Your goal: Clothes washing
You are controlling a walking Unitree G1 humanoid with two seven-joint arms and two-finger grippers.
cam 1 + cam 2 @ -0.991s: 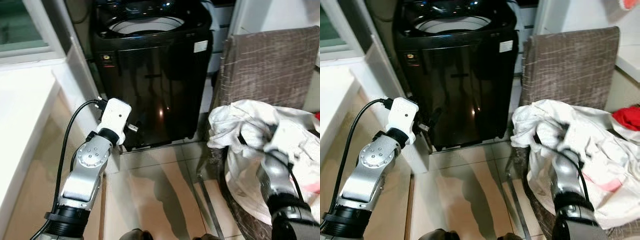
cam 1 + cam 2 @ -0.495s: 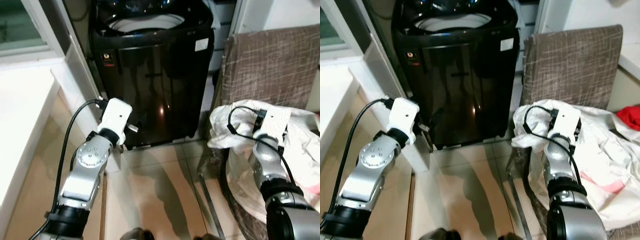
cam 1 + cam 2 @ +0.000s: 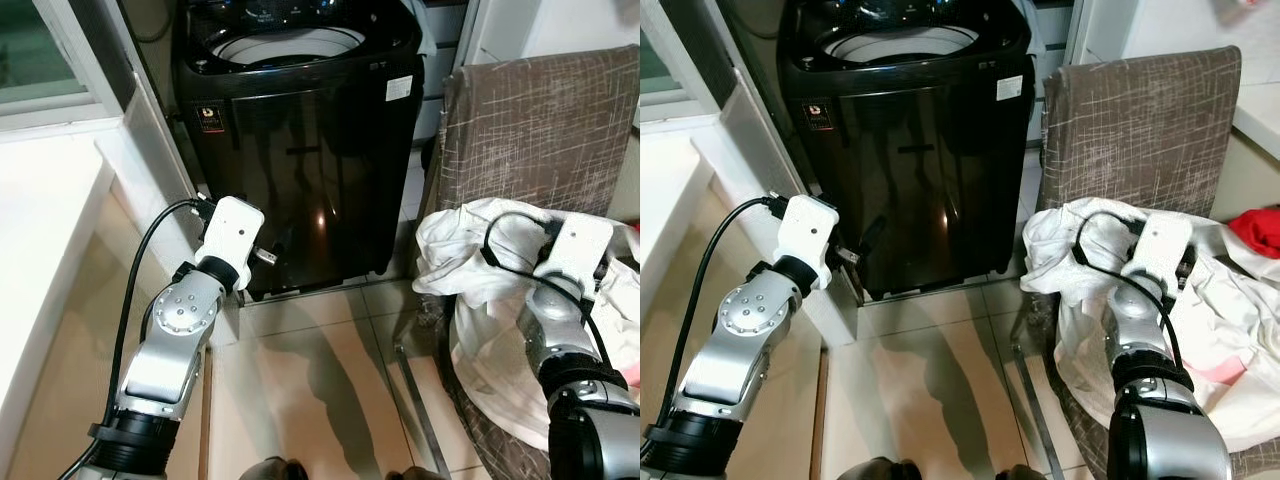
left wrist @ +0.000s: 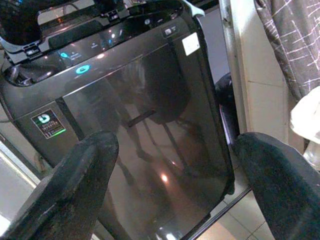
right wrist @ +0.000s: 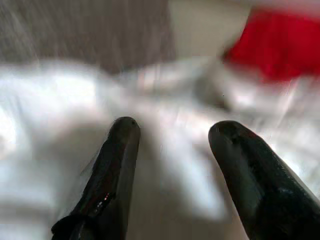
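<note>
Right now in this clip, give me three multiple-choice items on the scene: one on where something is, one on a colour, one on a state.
1. Where does the white laundry lie?
A. on the grey chair
B. inside the washing machine
C. on the floor tiles

2. What colour is the washing machine?
A. white
B. black
C. red

3. How do the fingers of the right gripper stand?
A. shut on the cloth
B. apart, with nothing between them
C. clamped on the chair back

Answers: 1 A, the white heap sits on the chair seat, to the right of the machine. 2 B, its glossy front panel and top are black. 3 B, the right wrist view shows the two black fingers spread above the white cloth, gripping nothing. The left gripper is also open, facing the machine's front.
</note>
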